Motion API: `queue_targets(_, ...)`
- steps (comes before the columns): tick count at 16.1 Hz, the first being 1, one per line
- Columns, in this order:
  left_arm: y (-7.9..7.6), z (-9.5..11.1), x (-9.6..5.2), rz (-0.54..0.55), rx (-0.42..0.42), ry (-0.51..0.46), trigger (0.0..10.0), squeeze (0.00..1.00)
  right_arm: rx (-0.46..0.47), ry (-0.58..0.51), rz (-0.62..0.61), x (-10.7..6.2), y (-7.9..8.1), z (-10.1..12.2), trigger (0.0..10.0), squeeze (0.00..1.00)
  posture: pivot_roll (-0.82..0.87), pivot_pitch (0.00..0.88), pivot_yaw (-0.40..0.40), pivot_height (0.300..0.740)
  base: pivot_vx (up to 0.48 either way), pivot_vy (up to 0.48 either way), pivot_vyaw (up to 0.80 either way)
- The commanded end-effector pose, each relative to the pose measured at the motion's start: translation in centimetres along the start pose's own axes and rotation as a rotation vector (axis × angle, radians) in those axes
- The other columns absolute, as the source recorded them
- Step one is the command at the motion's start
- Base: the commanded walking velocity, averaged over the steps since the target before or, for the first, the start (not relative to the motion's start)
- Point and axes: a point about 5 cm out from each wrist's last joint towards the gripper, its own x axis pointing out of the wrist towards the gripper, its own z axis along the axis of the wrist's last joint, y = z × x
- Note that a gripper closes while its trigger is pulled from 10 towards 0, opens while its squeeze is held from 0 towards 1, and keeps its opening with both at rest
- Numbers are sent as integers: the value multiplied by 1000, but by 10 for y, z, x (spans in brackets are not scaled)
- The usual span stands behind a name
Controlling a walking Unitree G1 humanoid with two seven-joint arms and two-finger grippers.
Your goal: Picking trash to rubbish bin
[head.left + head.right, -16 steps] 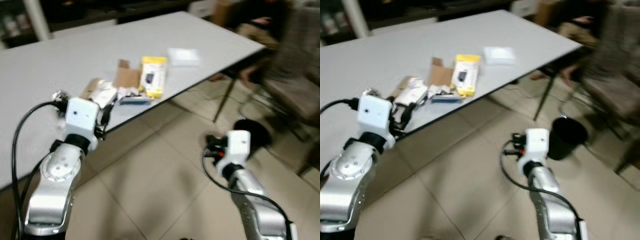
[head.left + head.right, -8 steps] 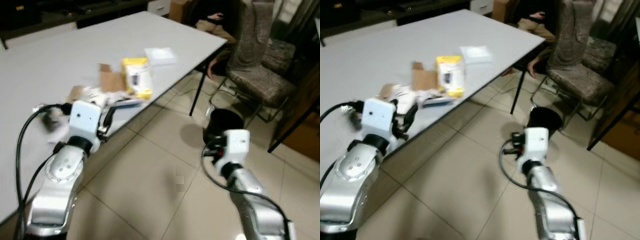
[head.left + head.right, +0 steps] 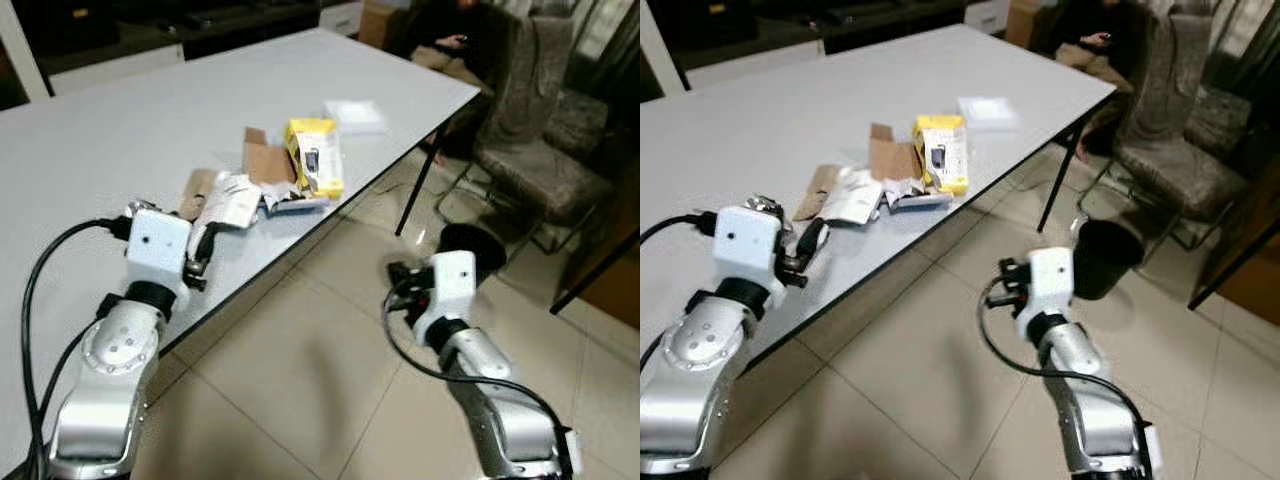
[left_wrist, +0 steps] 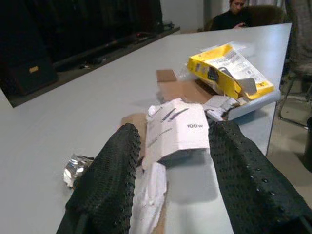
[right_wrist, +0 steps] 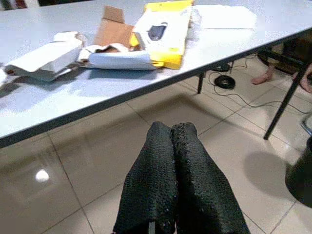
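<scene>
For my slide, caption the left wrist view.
Open left claw lined up on white 100W carton among table trash.

The trash cluster sits near the table [image 3: 120, 120] front edge: white box [image 4: 178, 131], brown cardboard [image 3: 262, 158], yellow box [image 3: 314, 155], with a foil scrap [image 4: 74, 167] apart from the rest. The left gripper [image 4: 170, 161] stands with fingers spread on either side of the white box; the gap between them also shows some brown cardboard. Tabletop behind the cluster is bare except for a flat white package. The tiled floor [image 3: 920, 360] before the table is open. The black bin [image 3: 1102, 257] stands on it beside a table leg [image 3: 1058, 190] and a chair [image 3: 1175, 150].
</scene>
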Motion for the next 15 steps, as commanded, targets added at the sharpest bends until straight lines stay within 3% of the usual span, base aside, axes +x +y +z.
queue_targets(1,-5,3,2,-14,-5,-14,10000,0,-7,8,-22,-1,-9,0,10000,0,113,33,-90,740,0,334,0)
queue_targets(15,-3,5,3,-9,18,-26,10000,0,-8,0,-21,4,-8,-2,10000,0,128,23,-85,740,0,308,0)
